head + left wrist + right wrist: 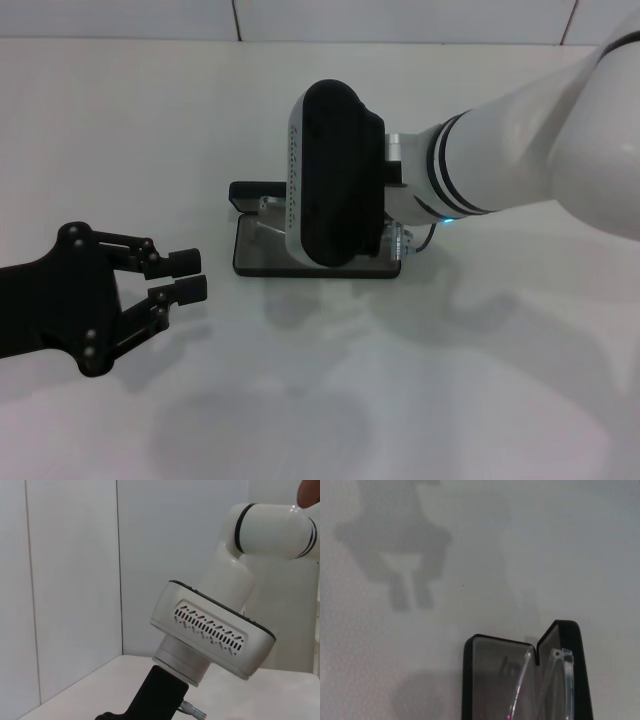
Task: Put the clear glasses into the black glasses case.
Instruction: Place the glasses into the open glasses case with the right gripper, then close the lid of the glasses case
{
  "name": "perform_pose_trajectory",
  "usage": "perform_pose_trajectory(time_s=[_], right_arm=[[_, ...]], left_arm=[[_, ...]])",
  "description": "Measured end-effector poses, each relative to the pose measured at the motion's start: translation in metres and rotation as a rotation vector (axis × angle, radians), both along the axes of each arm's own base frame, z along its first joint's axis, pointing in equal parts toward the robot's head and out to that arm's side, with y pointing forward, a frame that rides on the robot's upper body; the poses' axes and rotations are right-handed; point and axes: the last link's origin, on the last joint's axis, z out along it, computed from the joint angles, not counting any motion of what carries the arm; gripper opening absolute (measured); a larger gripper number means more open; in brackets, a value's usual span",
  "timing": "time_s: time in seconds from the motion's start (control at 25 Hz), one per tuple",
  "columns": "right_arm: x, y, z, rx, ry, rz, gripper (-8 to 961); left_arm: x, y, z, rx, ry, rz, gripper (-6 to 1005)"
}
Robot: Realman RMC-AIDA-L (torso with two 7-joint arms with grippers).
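The black glasses case [247, 262] lies open in the middle of the table, its lid [246, 190] raised at the far side. My right arm's wrist [330, 185] hangs right over it and hides most of it and the right gripper. In the right wrist view the case's black rim [467, 680] frames the grey lining, and the clear glasses [563, 656] rest inside across both halves, one clear arm [521, 682] slanting over the lining. Whether anything grips them does not show. My left gripper [187, 276] is parked at the lower left, shut and holding nothing.
The white table [450, 400] stretches around the case, with a wall [400, 18] at its far edge. The left wrist view shows the right arm's white wrist housing [215, 632] and its black gripper base [157, 692] above the table.
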Motion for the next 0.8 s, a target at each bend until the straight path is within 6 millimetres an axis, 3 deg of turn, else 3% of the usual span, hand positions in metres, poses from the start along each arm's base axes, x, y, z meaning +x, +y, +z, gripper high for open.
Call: perform_pose_trajectory(time_s=[0.32,0.52,0.8], right_arm=[[0.0,-0.001,-0.001,-0.002,-0.002,0.004,53],[-0.003,-0.002,0.0,-0.003,0.006,0.011,126],[-0.006,-0.01,0.007,-0.004,0.06,0.011,127]], left_arm=[[0.0,0.0,-0.001,-0.001,-0.002,0.001,164],[-0.001,-0.001,0.0,-0.001,-0.002,0.003,163],[-0.004,-0.002,0.008,0.047,-0.023,0.015,163]])
